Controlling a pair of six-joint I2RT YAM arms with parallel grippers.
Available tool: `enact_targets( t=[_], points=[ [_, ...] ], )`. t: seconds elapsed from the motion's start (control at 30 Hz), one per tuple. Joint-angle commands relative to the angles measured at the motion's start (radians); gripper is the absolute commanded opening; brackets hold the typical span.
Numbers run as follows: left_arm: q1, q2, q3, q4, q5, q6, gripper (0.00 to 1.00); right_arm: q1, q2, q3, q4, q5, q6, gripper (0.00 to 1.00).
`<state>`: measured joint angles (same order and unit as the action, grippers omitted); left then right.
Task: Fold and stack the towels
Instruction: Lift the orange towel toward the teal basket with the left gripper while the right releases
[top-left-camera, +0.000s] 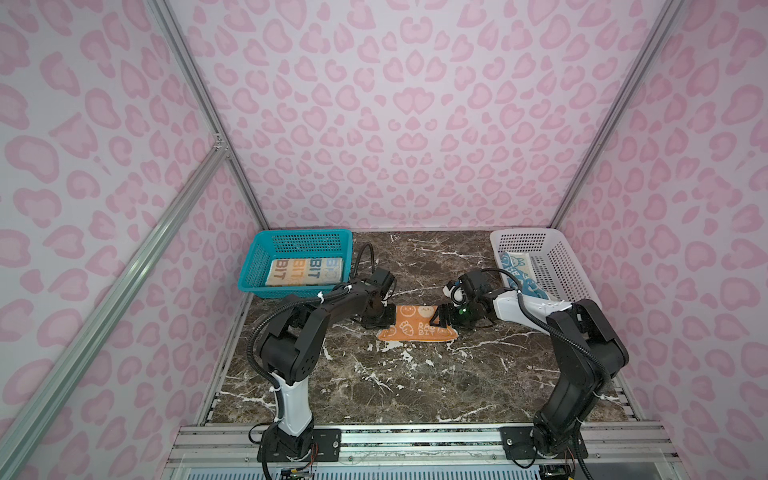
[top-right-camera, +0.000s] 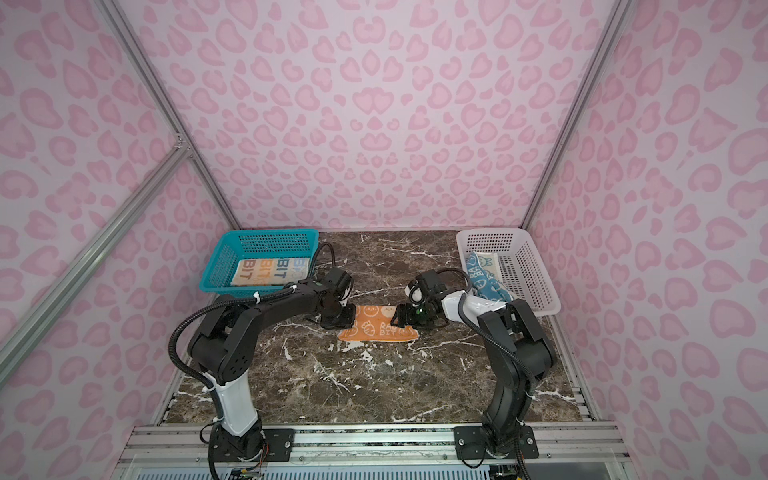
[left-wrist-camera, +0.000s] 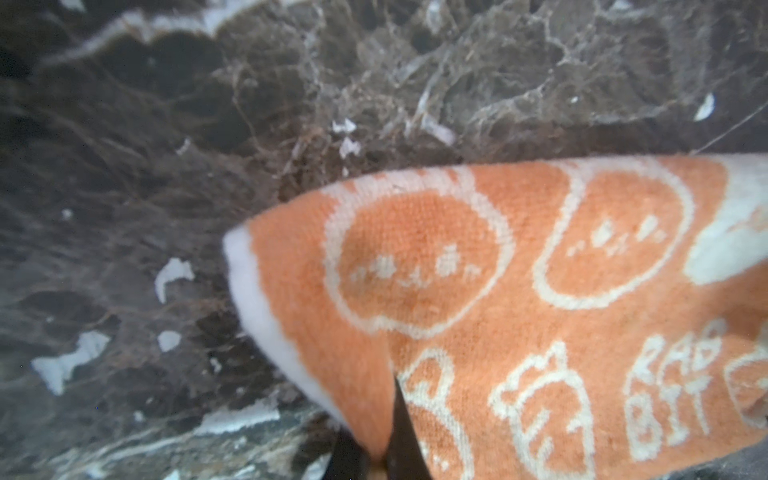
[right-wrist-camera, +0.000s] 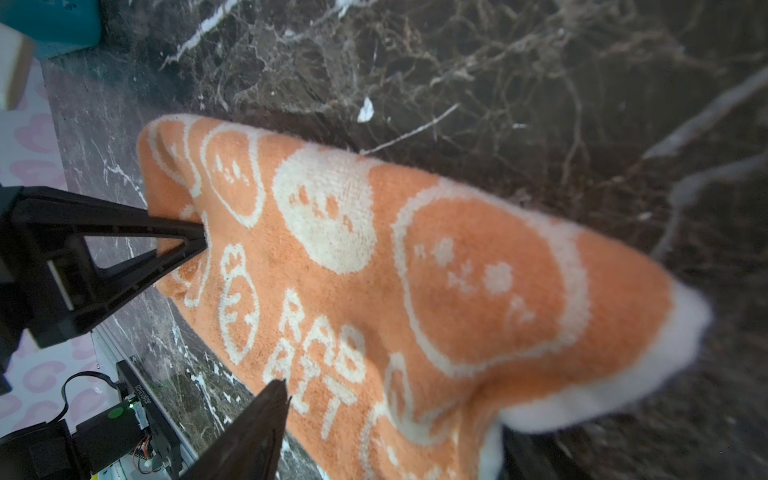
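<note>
Your left hand (left-wrist-camera: 376, 453) is pressed together, pinching the left end of the orange towel (top-left-camera: 415, 328) beside its white hem, so that end is anchored. Your right hand (top-left-camera: 439, 319) stands spread at the opposite end, with a finger on either side of the cloth. It does not seem to bite yet, though the wrist view is blurred there. Holding both short ends likely lets you carry one over the other without the strip skewing.

The towel lies as a narrow band mid-worktop (top-left-camera: 415, 386), its near long edge slightly uneven. The cream towel (top-left-camera: 305, 272) sits folded in the teal basket (top-left-camera: 253, 266) beyond your left arm. The blue towel (top-left-camera: 524, 282) lies loose in the white basket (top-left-camera: 557, 266) beyond your right arm. Bare worktop opens toward you, while the baskets crowd the far corners.
</note>
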<state>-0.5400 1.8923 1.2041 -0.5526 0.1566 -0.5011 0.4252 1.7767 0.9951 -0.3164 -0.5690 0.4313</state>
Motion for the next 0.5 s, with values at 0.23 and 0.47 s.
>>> enact_targets(
  t=[0.23,0.47],
  points=[
    [-0.002,-0.016,0.087,-0.120,-0.066,0.054,0.04,0.004,-0.018,0.011,-0.096,0.023,-0.009,0.80],
    [-0.002,-0.035,0.167,-0.220,-0.177,0.110,0.04,0.004,-0.063,0.008,-0.113,0.048,-0.023,0.95]
  ],
)
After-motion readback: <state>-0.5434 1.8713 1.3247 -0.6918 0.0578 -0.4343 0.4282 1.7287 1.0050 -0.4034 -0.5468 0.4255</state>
